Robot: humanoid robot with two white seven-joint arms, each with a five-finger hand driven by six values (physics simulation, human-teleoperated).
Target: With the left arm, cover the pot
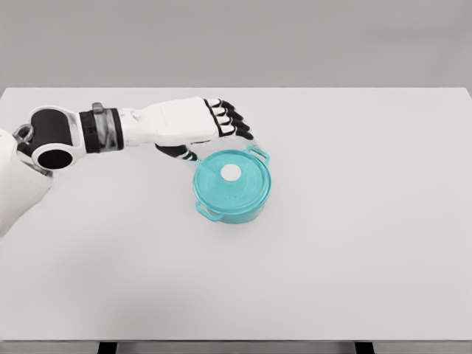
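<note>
A teal pot (234, 200) with two side handles stands near the middle of the white table. Its teal lid (221, 184) with a white knob (231, 172) lies flat on top of it. My left hand (221, 127) hovers just behind and to the upper left of the pot, palm down. Its fingers (234, 121) are relaxed and hold nothing, with the thumb (179, 153) below, close to the pot's rim. The fingertips end near the pot's far handle (259, 153).
The white table (354, 251) stretches wide around the pot, with its front edge near the bottom of the view. My left forearm (103, 130) crosses the table's left part.
</note>
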